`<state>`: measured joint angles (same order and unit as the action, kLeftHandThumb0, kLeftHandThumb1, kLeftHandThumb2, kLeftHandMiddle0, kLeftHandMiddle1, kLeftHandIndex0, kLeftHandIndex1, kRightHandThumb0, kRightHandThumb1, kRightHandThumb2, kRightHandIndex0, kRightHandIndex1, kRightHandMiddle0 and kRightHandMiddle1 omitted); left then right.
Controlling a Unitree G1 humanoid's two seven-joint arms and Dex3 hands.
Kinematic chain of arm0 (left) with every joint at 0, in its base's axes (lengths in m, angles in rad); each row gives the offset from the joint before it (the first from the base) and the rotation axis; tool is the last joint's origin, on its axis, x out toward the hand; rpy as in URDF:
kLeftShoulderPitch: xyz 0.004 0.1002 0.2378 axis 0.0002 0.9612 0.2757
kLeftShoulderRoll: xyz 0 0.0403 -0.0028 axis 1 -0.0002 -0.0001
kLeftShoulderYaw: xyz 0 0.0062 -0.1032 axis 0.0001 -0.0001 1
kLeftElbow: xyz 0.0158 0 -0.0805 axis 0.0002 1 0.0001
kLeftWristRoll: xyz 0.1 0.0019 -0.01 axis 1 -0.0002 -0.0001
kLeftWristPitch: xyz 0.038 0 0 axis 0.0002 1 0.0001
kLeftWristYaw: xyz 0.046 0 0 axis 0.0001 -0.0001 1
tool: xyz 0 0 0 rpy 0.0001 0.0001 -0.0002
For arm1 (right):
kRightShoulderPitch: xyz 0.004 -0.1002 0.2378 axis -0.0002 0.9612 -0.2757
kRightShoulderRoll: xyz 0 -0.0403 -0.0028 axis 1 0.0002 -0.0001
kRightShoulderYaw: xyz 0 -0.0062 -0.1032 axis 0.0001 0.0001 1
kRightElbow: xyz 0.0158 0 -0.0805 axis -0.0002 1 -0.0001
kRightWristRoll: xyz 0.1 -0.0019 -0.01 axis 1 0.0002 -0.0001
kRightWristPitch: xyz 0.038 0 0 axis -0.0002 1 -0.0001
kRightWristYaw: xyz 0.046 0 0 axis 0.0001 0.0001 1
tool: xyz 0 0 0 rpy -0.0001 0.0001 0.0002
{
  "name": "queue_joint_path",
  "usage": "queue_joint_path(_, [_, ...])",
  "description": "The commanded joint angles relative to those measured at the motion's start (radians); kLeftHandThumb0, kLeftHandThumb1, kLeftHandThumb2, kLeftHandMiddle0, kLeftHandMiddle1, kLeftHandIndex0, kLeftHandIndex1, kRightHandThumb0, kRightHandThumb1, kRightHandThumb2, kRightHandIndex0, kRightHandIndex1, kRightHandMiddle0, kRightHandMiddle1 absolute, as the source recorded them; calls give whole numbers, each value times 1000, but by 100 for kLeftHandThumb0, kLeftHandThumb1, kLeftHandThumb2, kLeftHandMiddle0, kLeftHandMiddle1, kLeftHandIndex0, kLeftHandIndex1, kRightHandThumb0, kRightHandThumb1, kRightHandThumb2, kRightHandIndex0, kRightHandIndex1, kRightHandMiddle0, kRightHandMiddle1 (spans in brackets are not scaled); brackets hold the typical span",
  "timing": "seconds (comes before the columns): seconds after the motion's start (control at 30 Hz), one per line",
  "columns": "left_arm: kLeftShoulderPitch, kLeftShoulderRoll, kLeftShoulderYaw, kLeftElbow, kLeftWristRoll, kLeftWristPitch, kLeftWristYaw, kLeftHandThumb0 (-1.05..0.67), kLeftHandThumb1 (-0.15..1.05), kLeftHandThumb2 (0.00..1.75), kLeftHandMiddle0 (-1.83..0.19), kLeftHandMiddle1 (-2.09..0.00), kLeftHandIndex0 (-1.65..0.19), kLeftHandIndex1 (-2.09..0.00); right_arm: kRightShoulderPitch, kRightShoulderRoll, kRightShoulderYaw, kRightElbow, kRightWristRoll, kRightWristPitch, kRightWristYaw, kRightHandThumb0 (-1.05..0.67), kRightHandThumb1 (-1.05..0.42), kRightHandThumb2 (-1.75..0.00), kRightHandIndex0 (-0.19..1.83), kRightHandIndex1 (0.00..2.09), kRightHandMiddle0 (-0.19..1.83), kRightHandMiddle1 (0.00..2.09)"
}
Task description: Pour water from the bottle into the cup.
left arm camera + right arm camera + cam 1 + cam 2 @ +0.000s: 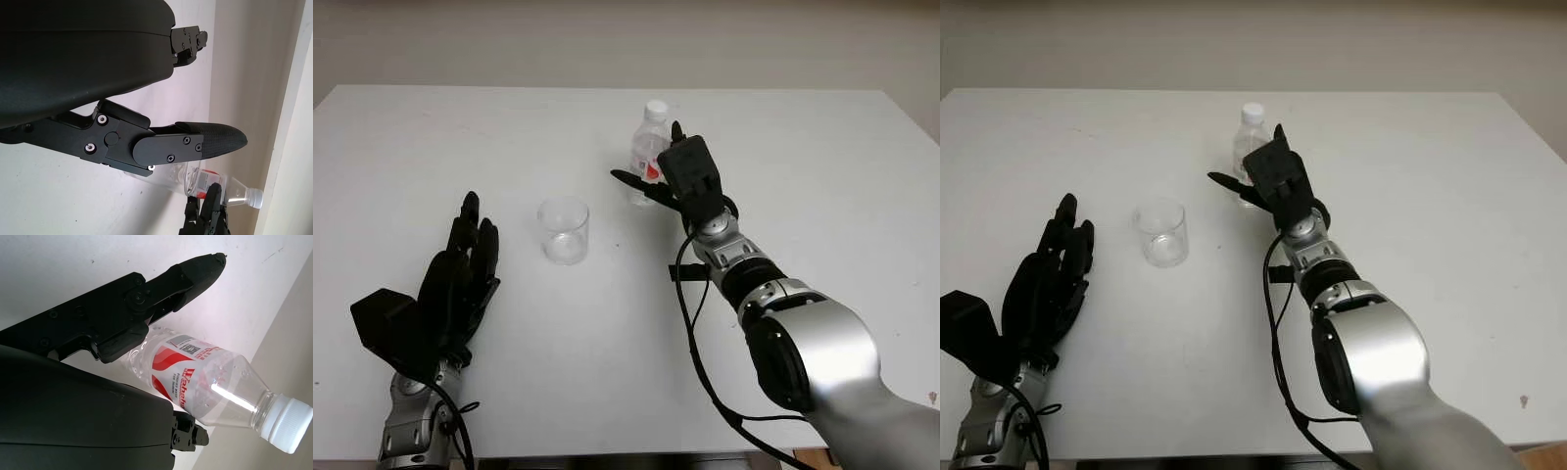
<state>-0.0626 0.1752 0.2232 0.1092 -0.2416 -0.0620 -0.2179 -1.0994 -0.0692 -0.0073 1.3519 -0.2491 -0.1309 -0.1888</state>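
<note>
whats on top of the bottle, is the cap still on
Yes: a white cap sits on the bottle, which stands upright on the table. The right hand is open around the bottle's lower part. The cup stands apart; the left hand is open.

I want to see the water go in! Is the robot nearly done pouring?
Not yet. The bottle stands upright with its cap on, and the cup looks empty. The right hand is open around the bottle, not clearly gripping it. The left hand waits open nearby. Grasping, uncapping and pouring remain.
</note>
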Motion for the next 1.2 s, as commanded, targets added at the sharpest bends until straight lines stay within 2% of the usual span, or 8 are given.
queue_joint_path(0.0, [31,-3,4,8,1,1,1,-78,105,44,12,-6,11,-6,-13,14,3,2,-4,-4,-6,-85,-84,-5,-9,106,2,7])
queue_joint_path(0.13, [39,-1,8,8,0,-3,0,-77,105,45,11,-6,11,-6,-9,25,11,3,-16,-13,-30,-77,-84,-5,0,37,15,9])
queue_joint_path(0.3, [44,4,11,4,-4,-1,-7,-77,105,45,11,-6,11,-6,-6,39,3,4,-11,-13,-57,-60,-86,-6,33,39,40,22])
queue_joint_path(0.4, [43,9,11,5,-1,4,-8,-76,105,45,11,-5,11,-5,-6,45,-4,5,-4,-7,-62,-56,-90,-5,18,105,22,94])
queue_joint_path(0.47, [43,11,11,8,0,4,-8,-76,105,45,11,-6,11,-5,-5,48,-9,5,1,-8,-62,-53,-92,-6,11,127,12,126])
queue_joint_path(0.6, [41,15,8,8,5,8,-3,-76,105,45,10,-6,10,-6,-2,50,-18,6,9,-10,-62,-49,-94,-6,9,159,14,158])
queue_joint_path(0.8, [39,15,9,4,5,12,1,-75,105,44,9,-6,9,-6,4,49,21,10,-38,-1,-87,-52,-100,-6,32,203,27,184])
queue_joint_path(1.17, [44,21,7,1,5,10,-7,-75,105,44,9,-5,10,-5,11,48,67,12,-91,14,-102,-52,-105,-22,78,209,60,209])
